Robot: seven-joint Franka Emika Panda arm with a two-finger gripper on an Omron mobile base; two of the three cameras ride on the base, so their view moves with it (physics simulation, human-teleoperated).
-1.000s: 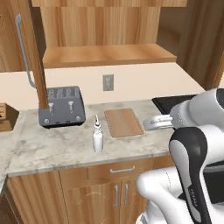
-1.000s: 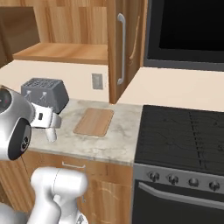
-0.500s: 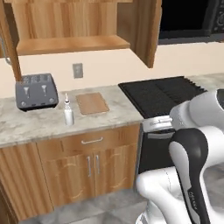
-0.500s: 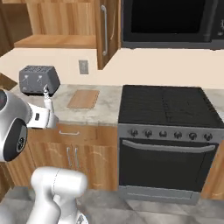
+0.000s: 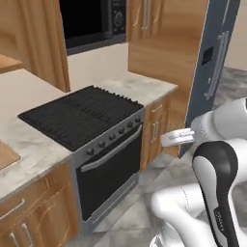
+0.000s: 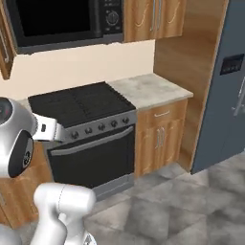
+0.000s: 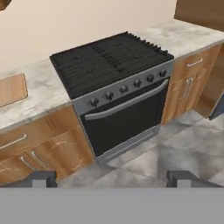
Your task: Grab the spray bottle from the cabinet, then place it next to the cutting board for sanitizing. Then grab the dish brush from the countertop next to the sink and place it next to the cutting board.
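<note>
A black stove (image 7: 111, 59) with an oven (image 6: 93, 155) sits between wooden lower cabinets (image 6: 160, 136). A microwave (image 6: 62, 19) hangs above, a blue-grey fridge (image 6: 225, 91) stands right, over grey tiled floor (image 6: 182, 210).

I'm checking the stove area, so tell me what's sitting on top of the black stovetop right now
The black stovetop carries only its dark burner grates; no pot, pan or bottle stands on them. What lies beneath the grates is too dark to make out.

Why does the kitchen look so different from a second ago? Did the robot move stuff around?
No things moved; the base drove and turned right, so the cameras swung. The toaster and spray bottle slid out of view, and the stove and tall grey fridge came in. The cutting board sits at the edge. The gripper stays open, holding nothing.
</note>
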